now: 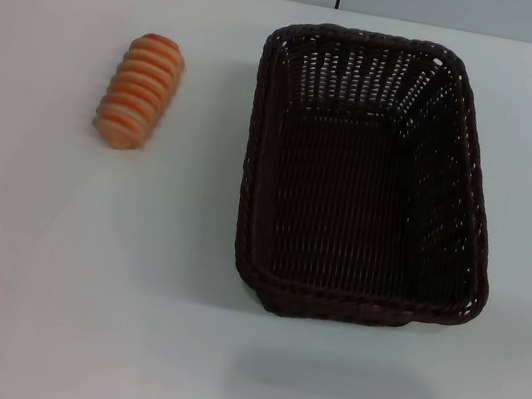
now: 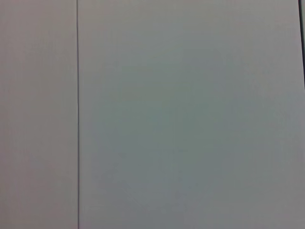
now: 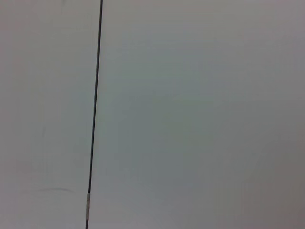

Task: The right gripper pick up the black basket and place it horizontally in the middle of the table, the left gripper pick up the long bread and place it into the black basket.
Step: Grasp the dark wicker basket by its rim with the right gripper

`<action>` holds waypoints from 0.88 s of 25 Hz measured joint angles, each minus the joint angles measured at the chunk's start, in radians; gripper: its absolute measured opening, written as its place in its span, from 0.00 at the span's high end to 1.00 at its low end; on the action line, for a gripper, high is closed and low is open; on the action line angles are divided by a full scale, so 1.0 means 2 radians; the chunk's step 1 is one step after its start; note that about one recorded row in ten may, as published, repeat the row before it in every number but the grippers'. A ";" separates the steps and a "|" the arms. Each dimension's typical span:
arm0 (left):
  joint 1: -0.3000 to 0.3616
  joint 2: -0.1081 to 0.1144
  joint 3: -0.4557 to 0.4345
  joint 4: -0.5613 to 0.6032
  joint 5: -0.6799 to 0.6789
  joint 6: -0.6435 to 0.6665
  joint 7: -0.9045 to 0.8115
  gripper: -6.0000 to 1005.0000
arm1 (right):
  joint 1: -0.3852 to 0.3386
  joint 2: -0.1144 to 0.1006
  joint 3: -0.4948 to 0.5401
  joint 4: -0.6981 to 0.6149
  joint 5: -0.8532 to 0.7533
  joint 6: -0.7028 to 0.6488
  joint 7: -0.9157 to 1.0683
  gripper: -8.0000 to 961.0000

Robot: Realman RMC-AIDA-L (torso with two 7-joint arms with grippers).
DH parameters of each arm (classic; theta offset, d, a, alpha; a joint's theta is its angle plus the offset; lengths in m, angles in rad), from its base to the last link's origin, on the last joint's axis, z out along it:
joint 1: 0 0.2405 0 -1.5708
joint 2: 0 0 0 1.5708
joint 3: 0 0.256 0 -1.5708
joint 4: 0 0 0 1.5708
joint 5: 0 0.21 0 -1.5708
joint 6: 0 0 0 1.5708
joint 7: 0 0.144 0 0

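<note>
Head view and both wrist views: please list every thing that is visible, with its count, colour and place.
black basket: one, dark brown-black wicker, empty, on the right half of the table, long side running away from the robot.
long bread: one, orange-tan with pale ridges, on the table left of the basket, apart from it.
table: one, white, fills the head view.
wall panels: pale grey with a thin dark seam, all that both wrist views show.
left gripper, right gripper: neither in view.
</note>
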 joint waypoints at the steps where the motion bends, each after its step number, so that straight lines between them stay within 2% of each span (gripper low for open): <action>1: 0.000 0.000 0.000 -0.001 0.000 0.000 0.000 0.15 | -0.001 0.000 -0.006 0.008 -0.010 0.002 0.017 0.33; 5: 0.000 0.000 0.001 -0.001 0.000 0.000 0.000 0.15 | 0.001 -0.001 -0.022 0.033 -0.049 0.003 0.064 0.33; 6: 0.000 0.000 0.001 -0.001 0.000 0.000 0.000 0.15 | 0.006 -0.001 -0.037 0.060 -0.089 0.004 0.115 0.33; 7: 0.000 0.000 0.001 -0.001 0.000 0.000 0.000 0.15 | 0.006 -0.001 -0.037 0.060 -0.089 0.004 0.115 0.33; 8: -0.001 0.000 0.001 0.000 0.000 0.000 0.000 0.14 | 0.012 -0.002 -0.054 0.093 -0.134 0.006 0.176 0.33; 9: -0.001 0.000 0.001 0.001 0.000 0.000 0.000 0.14 | 0.012 -0.002 -0.054 0.093 -0.134 0.006 0.176 0.33; 11: -0.001 0.000 0.001 0.002 0.000 0.000 0.000 0.14 | 0.024 -0.006 -0.076 0.142 -0.193 0.024 0.265 0.33; 14: -0.001 0.000 0.001 0.004 0.000 0.000 0.000 0.14 | 0.038 -0.011 -0.082 0.175 -0.220 0.052 0.311 0.33; 15: -0.002 0.000 0.001 0.005 0.000 0.000 0.000 0.15 | 0.046 -0.015 -0.083 0.189 -0.229 0.068 0.336 0.33; 16: -0.002 0.000 0.001 0.005 0.000 0.000 0.000 0.15 | 0.065 -0.026 -0.083 0.213 -0.245 0.101 0.386 0.33; 17: -0.002 0.000 0.001 0.005 0.000 0.000 0.000 0.15 | 0.065 -0.026 -0.083 0.213 -0.245 0.101 0.386 0.33; 18: -0.002 0.000 0.001 0.006 0.000 0.000 0.000 0.15 | 0.093 -0.041 -0.084 0.228 -0.263 0.144 0.431 0.33; 19: -0.002 0.000 0.001 0.006 0.000 0.000 0.000 0.15 | 0.093 -0.041 -0.084 0.228 -0.263 0.144 0.431 0.33; 20: -0.002 0.000 0.001 0.006 0.000 0.001 0.000 0.15 | 0.107 -0.048 -0.086 0.231 -0.271 0.163 0.446 0.33; 22: -0.002 0.000 0.001 0.007 0.000 0.003 0.000 0.14 | 0.163 -0.069 -0.096 0.231 -0.314 0.225 0.489 0.33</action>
